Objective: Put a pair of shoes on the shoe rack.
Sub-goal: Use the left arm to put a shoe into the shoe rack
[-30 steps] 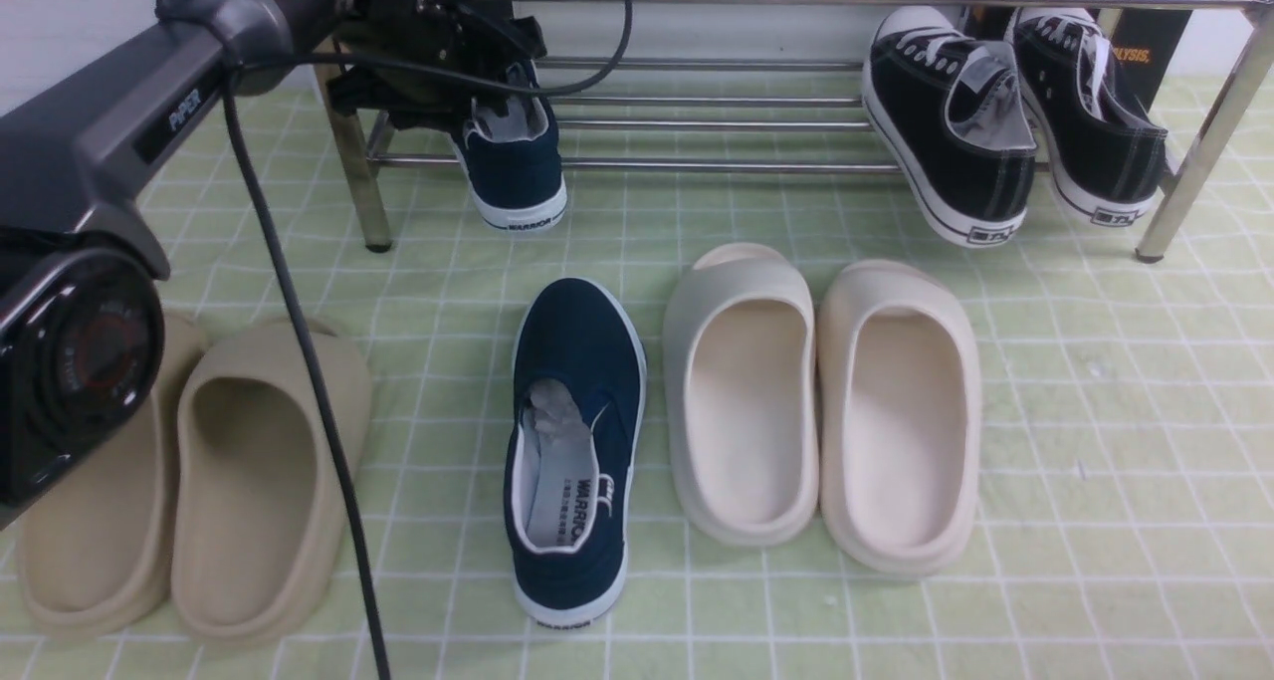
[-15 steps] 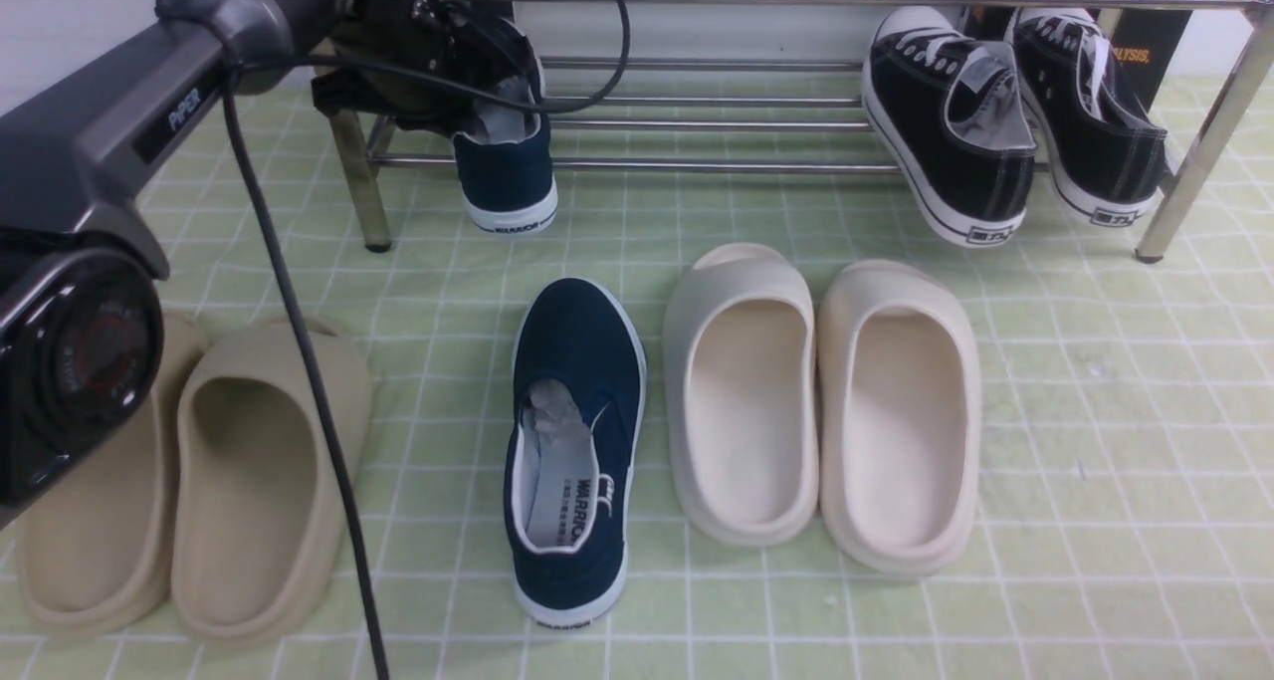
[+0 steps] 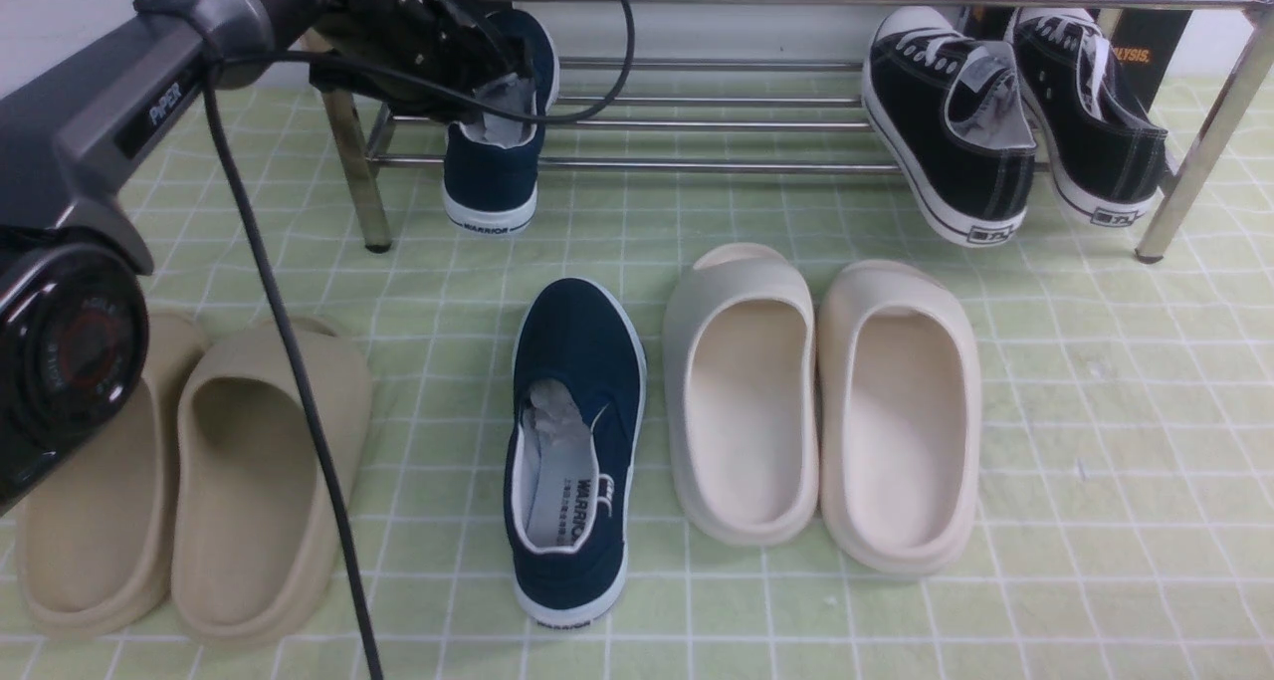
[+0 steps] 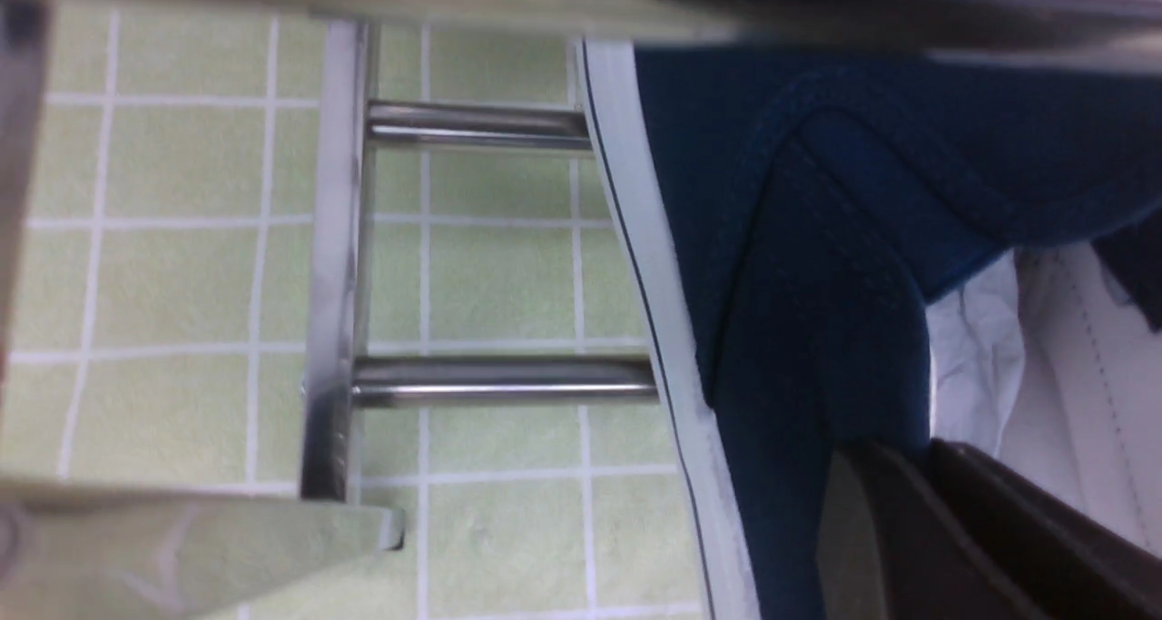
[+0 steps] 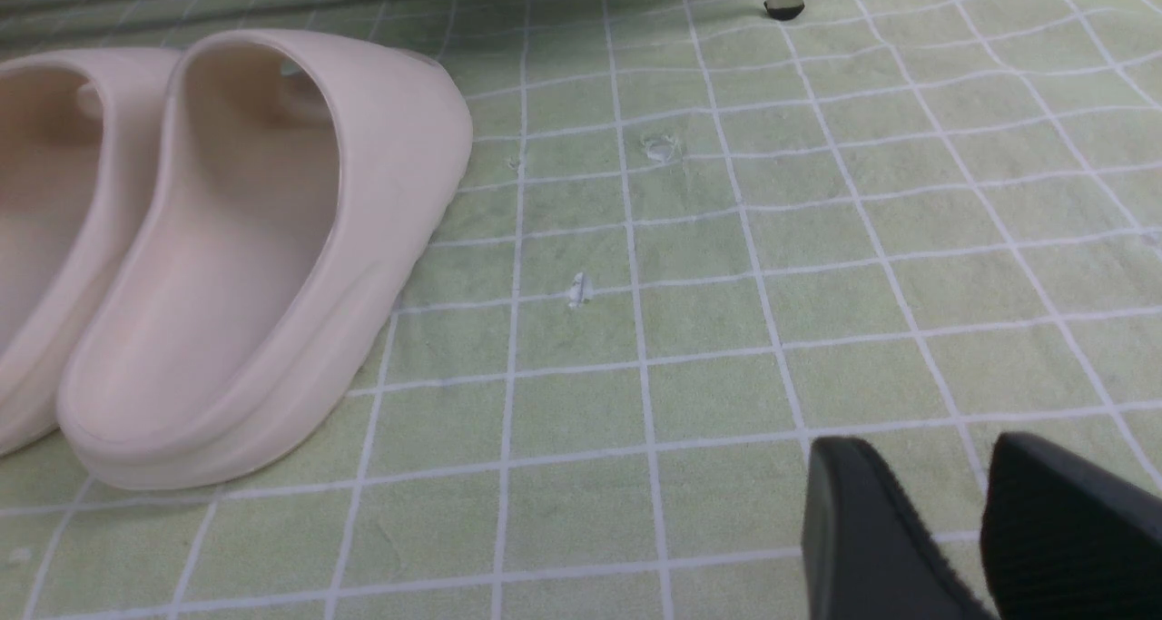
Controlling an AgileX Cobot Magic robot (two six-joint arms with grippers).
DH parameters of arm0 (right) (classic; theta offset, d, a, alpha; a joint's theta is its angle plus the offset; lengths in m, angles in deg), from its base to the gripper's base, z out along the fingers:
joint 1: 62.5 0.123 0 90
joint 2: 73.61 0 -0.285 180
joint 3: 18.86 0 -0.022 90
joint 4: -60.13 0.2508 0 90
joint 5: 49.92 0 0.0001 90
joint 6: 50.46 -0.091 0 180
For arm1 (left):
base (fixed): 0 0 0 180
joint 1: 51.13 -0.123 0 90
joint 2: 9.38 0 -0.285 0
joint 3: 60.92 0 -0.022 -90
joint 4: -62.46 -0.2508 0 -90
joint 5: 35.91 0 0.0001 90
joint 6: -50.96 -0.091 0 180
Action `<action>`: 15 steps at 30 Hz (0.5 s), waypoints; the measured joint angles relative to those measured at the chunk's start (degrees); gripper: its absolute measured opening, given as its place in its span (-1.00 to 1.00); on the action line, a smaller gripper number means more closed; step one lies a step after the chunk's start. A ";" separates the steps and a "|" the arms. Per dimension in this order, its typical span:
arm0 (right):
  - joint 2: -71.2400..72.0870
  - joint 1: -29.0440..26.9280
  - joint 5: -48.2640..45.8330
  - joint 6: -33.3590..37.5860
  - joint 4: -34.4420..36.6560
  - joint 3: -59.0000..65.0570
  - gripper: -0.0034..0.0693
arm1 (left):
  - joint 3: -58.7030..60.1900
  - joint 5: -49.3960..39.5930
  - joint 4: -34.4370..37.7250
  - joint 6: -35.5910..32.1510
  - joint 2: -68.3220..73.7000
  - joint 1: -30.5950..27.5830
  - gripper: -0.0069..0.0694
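- Grip: my left gripper (image 3: 478,68) is clamped on the side wall of one navy shoe (image 3: 490,177) by its opening, so the toe can lead onto the rods.
- That shoe rests tilted at the lower shelf of the rack (image 3: 756,165), toe toward 12, heel overhanging the front rod toward 6. I judge it not fully seated.
- The rack leg (image 3: 358,182) stands just beside at 9, leaving little room. Toward 3 the rods are bare up to the sneakers (image 3: 951,122).
- The other shoe (image 3: 577,441) lies on the floor at 6, beside the cream slippers (image 3: 746,401).
- My right gripper (image 5: 976,529) hovers low, fingers narrowly apart and holding nothing.
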 joint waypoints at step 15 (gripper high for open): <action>0.00 0.00 0.00 0.00 0.00 0.00 -0.25 | 0.00 -1.23 1.27 1.12 -1.13 0.00 0.06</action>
